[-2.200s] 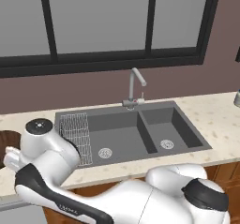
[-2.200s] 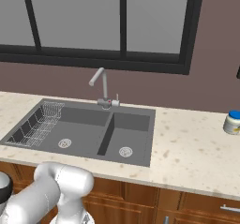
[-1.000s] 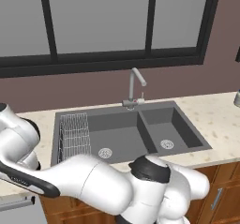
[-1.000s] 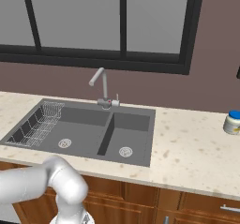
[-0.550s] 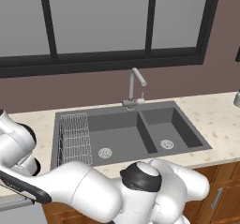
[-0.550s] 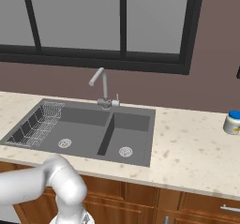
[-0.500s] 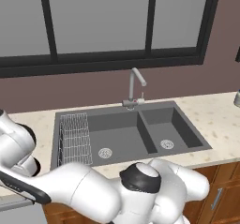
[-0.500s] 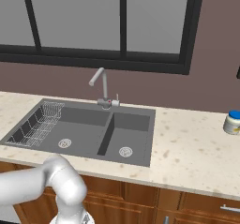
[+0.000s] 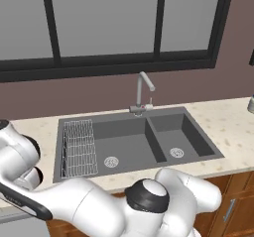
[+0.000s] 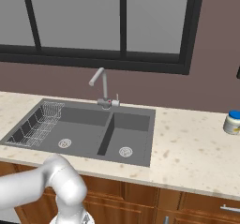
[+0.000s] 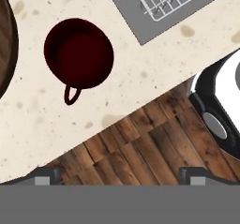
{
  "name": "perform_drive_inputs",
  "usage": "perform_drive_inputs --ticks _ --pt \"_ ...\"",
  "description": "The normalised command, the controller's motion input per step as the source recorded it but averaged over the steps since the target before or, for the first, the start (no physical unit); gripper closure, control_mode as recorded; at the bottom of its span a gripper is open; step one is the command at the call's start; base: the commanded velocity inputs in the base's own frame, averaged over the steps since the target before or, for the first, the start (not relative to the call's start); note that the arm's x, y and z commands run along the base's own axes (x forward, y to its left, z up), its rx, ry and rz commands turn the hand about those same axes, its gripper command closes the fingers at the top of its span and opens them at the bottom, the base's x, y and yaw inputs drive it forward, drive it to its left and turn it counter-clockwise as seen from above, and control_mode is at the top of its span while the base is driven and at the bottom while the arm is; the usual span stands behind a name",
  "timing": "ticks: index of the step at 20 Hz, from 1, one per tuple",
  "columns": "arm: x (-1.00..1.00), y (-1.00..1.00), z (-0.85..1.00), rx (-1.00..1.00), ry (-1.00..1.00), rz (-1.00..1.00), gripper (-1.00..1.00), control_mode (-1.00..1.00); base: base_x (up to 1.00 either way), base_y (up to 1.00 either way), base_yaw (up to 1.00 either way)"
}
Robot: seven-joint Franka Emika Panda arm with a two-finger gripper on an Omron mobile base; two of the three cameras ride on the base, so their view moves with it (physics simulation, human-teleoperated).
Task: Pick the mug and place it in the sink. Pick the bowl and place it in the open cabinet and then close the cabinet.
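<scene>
The dark maroon mug [image 11: 78, 59] stands upright on the speckled counter, its loop handle [image 11: 71, 95] pointing toward the counter's front edge. My gripper [image 11: 120, 177] hangs open above the wooden floor just off that edge, with nothing between its fingertips [image 11: 44, 176]. The bowl [image 11: 4, 45] shows as a brown wood-grain rim beside the mug, at the picture's left edge. The dark grey sink [image 9: 126, 149] [image 10: 84, 124] has a corner with its wire rack [image 11: 173, 0] on the mug's other side. No open cabinet is in view.
A silver faucet [image 9: 143, 89] [image 10: 101, 88] stands behind the sink. A blue-lidded jar [image 10: 232, 122] sits far right on the counter [image 10: 187, 148]. The counter's front edge [image 11: 140, 108] runs diagonally through the hand view, with wooden floor [image 11: 140, 148] beyond it.
The arm has swung left in the base views; over the last half second it barely moves. The gripper stays open.
</scene>
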Motion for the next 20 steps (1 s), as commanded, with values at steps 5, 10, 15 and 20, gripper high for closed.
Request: perform_drive_inputs --ticks 5,10,15,20 --pt "0.14 0.00 -0.05 0.00 0.00 0.00 -1.00 -1.00 0.00 0.00 0.00" --pt "0.19 0.00 0.00 0.00 0.00 0.00 -1.00 -1.00 0.00 0.00 0.00" --pt "0.13 0.00 -0.09 0.00 0.00 0.00 -1.00 -1.00 0.00 0.00 0.00" --pt "0.06 0.00 -0.19 0.00 0.00 0.00 -1.00 -1.00 0.00 0.00 0.00"
